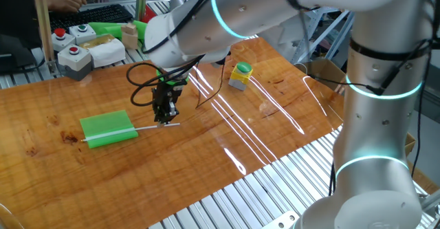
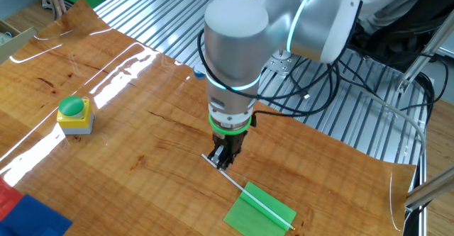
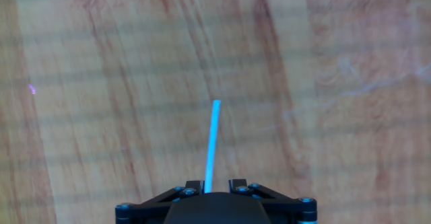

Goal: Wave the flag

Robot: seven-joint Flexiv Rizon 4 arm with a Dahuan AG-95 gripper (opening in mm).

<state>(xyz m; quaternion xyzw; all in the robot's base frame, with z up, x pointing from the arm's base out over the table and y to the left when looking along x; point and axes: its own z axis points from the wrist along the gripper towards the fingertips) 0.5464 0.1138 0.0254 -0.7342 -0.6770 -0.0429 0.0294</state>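
Observation:
The flag (image 1: 106, 128) lies flat on the wooden table, a bright green sheet on a thin white stick. It also shows in the other fixed view (image 2: 259, 211) at the near right. My gripper (image 1: 167, 119) stands straight down over the bare end of the stick, fingertips a little above the table, and looks shut on it. In the other fixed view the gripper (image 2: 222, 164) has its fingers close together on the stick end. In the hand view the stick (image 3: 212, 143) runs out from between the jaws of the gripper (image 3: 215, 185); the sheet is out of view there.
A yellow box with a green button (image 1: 240, 75) stands behind the gripper, also in the other fixed view (image 2: 74, 114). Grey button boxes (image 1: 72, 50) sit at the back left. Blue and red flat pieces (image 2: 21, 211) lie at one corner. Black cables hang by the wrist.

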